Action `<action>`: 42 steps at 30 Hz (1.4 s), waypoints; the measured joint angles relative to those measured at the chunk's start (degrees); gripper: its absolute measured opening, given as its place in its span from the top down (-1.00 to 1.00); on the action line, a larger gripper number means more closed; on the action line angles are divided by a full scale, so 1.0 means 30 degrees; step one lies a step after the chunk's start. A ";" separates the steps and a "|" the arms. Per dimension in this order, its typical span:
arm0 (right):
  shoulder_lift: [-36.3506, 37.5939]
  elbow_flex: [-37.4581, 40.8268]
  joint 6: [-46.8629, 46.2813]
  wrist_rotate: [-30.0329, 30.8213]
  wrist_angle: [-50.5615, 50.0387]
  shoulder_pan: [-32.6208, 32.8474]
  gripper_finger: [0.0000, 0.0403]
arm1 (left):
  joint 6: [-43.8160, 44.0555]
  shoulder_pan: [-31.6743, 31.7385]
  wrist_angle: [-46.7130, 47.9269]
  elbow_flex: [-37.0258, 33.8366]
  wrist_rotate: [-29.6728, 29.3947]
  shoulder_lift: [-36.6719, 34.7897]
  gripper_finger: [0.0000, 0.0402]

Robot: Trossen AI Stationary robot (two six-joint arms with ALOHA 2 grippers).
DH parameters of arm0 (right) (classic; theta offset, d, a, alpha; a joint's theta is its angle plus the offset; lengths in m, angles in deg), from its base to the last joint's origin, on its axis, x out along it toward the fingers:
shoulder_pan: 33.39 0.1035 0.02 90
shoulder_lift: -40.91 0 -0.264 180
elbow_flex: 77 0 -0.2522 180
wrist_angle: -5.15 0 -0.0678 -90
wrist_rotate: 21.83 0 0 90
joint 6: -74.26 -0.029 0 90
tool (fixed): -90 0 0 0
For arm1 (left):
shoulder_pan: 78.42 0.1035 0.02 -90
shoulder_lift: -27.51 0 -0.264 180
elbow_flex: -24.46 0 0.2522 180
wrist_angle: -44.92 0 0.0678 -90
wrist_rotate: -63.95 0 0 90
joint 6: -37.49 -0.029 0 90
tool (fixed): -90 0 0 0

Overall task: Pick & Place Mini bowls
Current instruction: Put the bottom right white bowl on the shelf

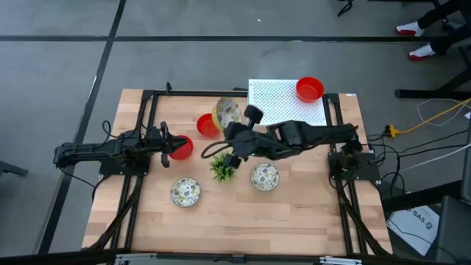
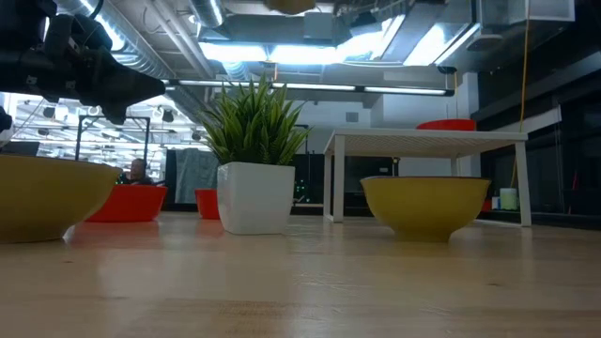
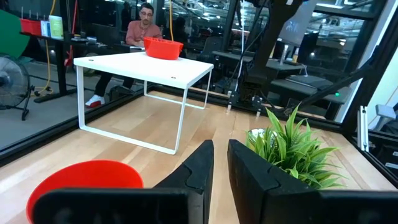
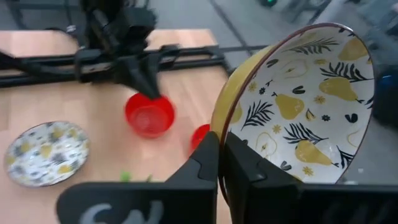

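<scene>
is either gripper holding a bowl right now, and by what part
Yes. The right gripper pinches the patterned bowl by its rim, tilted on edge. The left gripper holds nothing; it sits beside a red bowl.

Table [image 1: 294, 221]: pale wood planks, smooth, slight sheen. Red bowls [image 1: 310, 89]: plain, glossy. Patterned bowl [image 4: 298, 106]: glazed, cream inside with pear print, yellow outside. White stand [image 3: 140, 62]: matt, perforated top. Plant pot [image 2: 254, 197]: smooth white. Gripper fingers [image 3: 199, 168]: matt black.

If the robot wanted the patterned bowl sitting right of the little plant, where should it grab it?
Probably by the rim, coming straight down from above. That bowl sits upright and open, with free table around it, so one finger could slip inside and one outside. The right gripper holds another patterned bowl by its rim that way.
</scene>
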State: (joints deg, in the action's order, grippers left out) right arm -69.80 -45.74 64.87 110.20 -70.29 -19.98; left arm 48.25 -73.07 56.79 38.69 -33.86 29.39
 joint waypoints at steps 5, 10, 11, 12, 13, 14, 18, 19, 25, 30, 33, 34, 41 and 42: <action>0.0782 0.0000 0.0433 0.1158 -0.0584 0.0000 0.96 | 0.0000 0.0004 0.0000 0.0000 0.0000 0.0004 0.80; 0.1370 0.0000 0.0774 0.2665 -0.1617 -0.0013 0.95 | 0.0000 0.0004 0.0000 0.0000 0.0000 -0.0003 0.79; 0.1513 0.0000 0.0791 0.2904 -0.1791 -0.0058 0.95 | 0.0000 0.0004 0.0000 0.0007 0.0000 0.0004 0.79; 0.1623 0.0000 0.0815 0.3112 -0.2000 -0.0069 0.95 | 0.0000 0.0004 0.0000 0.0000 0.0000 -0.0003 0.79; 0.1749 0.0000 0.0832 0.3419 -0.2208 -0.0095 0.95 | 0.0000 0.0004 0.0000 0.0006 0.0000 -0.0003 0.78; 0.1915 0.0000 0.0844 0.3738 -0.2411 -0.0140 0.95 | 0.0000 0.0004 0.0000 0.0005 0.0000 0.0004 0.78; 0.2559 0.0000 0.0859 0.4653 -0.3132 -0.0319 0.95 | -0.0001 0.0002 0.0000 0.0004 0.0000 0.0003 0.78; 0.2696 0.0000 0.0852 0.4876 -0.3299 -0.0361 0.95 | 0.0000 -0.0002 0.0000 0.0006 0.0000 -0.0003 0.79; 0.3608 0.0000 0.0925 0.5517 -0.3534 -0.0401 0.95 | 0.0000 0.0004 0.0000 0.0000 0.0000 0.0003 0.80; 0.4033 0.0000 0.1362 0.6230 -0.3683 -0.0399 0.95 | 0.0000 -0.0001 0.0000 0.0000 0.0000 -0.0002 0.78; 0.4159 0.0000 0.1744 0.6318 -0.3694 -0.0558 0.95 | -0.0003 0.0004 0.0000 0.0003 0.0000 -0.0003 0.78; 0.4167 0.0000 0.2018 0.6323 -0.3694 -0.0602 0.95 | 0.0000 0.0004 0.0000 0.0001 0.0000 -0.0003 0.78; 0.4152 0.0000 0.4216 0.4810 -0.3715 -0.1408 0.95 | 0.0000 0.0000 0.0000 0.0007 0.0000 0.0004 0.80; 0.4152 0.0000 0.4340 0.4652 -0.3715 -0.1562 0.95 | 0.0000 0.0000 0.0000 0.0000 0.0000 0.0003 0.80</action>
State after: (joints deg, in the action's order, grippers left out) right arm -57.35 -45.74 77.89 124.15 -81.43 -24.67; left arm 48.25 -73.07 56.79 38.69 -33.86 29.40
